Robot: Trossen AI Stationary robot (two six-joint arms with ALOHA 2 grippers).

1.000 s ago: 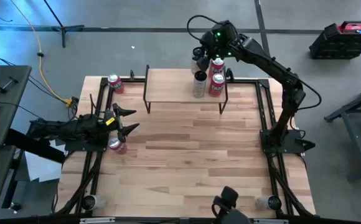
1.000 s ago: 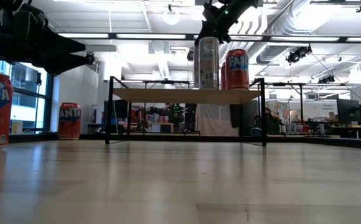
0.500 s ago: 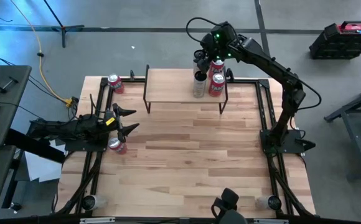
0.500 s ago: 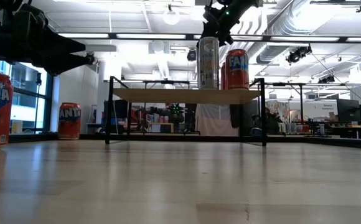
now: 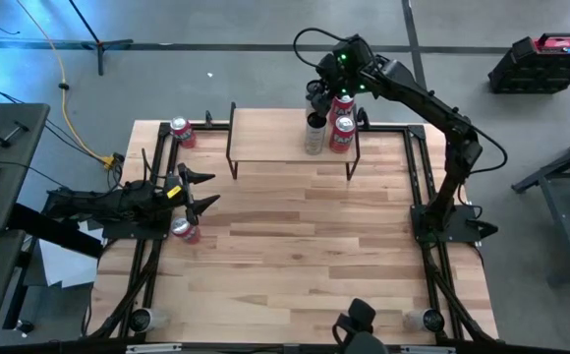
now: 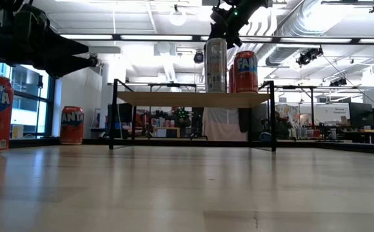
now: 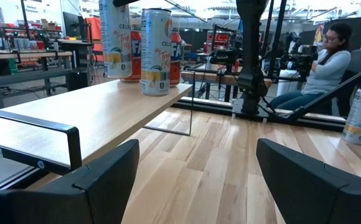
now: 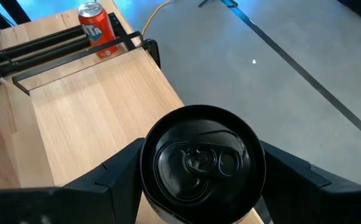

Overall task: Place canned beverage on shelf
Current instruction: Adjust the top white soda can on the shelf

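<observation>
I have the right gripper [image 5: 316,101] around the top of the tall slim can [image 6: 216,64], which is held just above the shelf [image 5: 275,136] at its right end, just beside two orange cans [image 5: 341,135]. From the wrist view the dark fingers [image 8: 121,167] flank the can's black lid on both sides; I judge them pinching rather than loosened, though I cannot see whether the pads are touching the wall. The can's base is still a little above the plank.

To finish this placement well, I would lower the can onto the plank, open the gripper, then lift straight up with no sideways drift, since the slim can is tall and tips easily, and the orange cans stand close enough to be knocked. Only once the fingers are clear of the lid would I swing away.

My left gripper [image 5: 199,190] waits spread wide over the left side of the surface [image 5: 295,246], with another orange can [image 5: 182,229] standing just beside it. A further orange can [image 5: 181,131] stands at the far left corner.

Writing: the orange cans read "FANTA", partly cut off in the low view. The slim cans seen from the left wrist view show "CEL", likely Celsius; the rest is too small for me to read.
</observation>
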